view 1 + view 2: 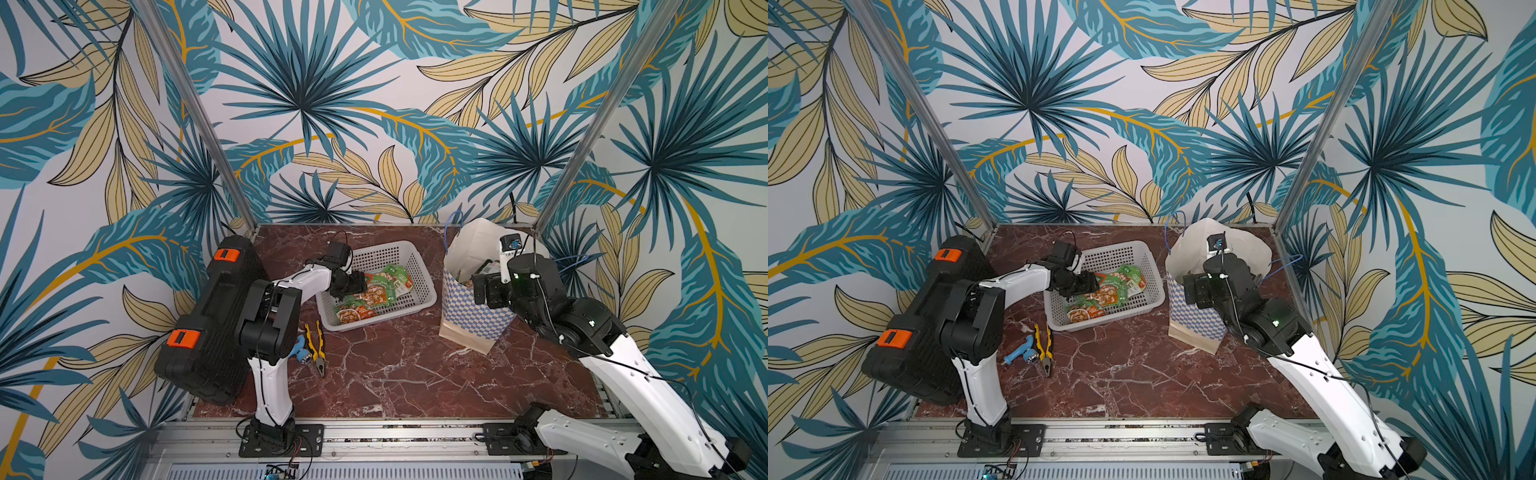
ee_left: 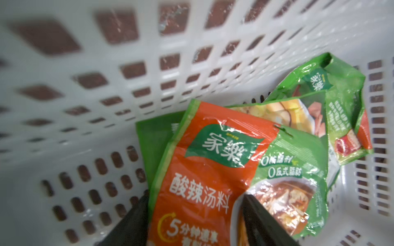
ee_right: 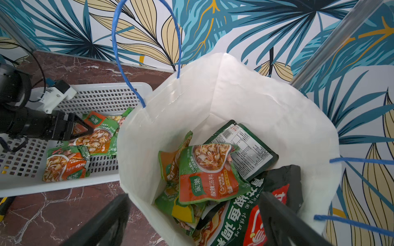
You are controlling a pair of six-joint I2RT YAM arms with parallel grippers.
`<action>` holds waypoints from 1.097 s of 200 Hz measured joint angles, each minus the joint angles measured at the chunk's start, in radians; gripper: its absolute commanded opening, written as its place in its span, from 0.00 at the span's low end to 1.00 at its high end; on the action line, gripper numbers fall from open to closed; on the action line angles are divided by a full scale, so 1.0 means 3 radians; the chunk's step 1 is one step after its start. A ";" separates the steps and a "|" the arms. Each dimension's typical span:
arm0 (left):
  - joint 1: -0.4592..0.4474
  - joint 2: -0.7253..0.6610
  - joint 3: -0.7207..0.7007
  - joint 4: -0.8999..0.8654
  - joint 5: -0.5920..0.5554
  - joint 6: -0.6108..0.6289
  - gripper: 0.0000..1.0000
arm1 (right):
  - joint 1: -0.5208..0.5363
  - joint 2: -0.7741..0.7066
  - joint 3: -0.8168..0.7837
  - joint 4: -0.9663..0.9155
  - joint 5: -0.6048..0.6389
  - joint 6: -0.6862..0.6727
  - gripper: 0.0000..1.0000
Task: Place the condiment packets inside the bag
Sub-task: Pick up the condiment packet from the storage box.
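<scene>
Several green and orange condiment packets (image 1: 374, 295) (image 1: 1104, 295) lie in a white perforated basket (image 1: 386, 247) (image 1: 1113, 251). My left gripper (image 1: 357, 286) (image 1: 1090, 284) (image 2: 195, 193) (image 3: 85, 130) reaches into the basket. Its jaws stand apart, one on each side of an orange packet (image 2: 204, 170). The checkered bag (image 1: 469, 320) (image 1: 1192, 324) stands upright to the right, its white inside (image 3: 245, 95) showing. Several packets (image 3: 209, 183) rest in it. My right gripper (image 1: 482, 291) (image 1: 1192, 291) (image 3: 194, 194) hangs open and empty at the bag's mouth, straddling its near wall.
A black tool case (image 1: 208, 316) with orange latches leans at the table's left edge. Yellow-handled pliers (image 1: 316, 349) and a small blue tool (image 1: 301, 347) lie beside the left arm. Another packet (image 3: 64, 164) sits at the basket's near end. Metal posts stand at both back corners.
</scene>
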 measured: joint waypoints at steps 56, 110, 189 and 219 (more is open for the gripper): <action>0.0000 -0.0149 -0.0039 -0.0017 0.0140 -0.0130 0.20 | 0.0000 -0.0058 -0.0057 0.0036 -0.0075 -0.0039 0.99; -0.0003 -0.0778 -0.0134 -0.0117 -0.0074 -0.0184 0.10 | 0.0000 -0.0062 -0.0085 0.0053 -0.0159 -0.0038 0.99; -0.0131 -0.1334 -0.0136 -0.0290 -0.0256 -0.0268 0.00 | 0.0000 -0.0102 -0.0178 0.0094 -0.0238 -0.0019 1.00; -0.0370 -0.1668 -0.0136 -0.0310 -0.0380 -0.0322 0.00 | 0.0000 -0.0209 -0.0270 0.0126 -0.0191 0.0045 0.99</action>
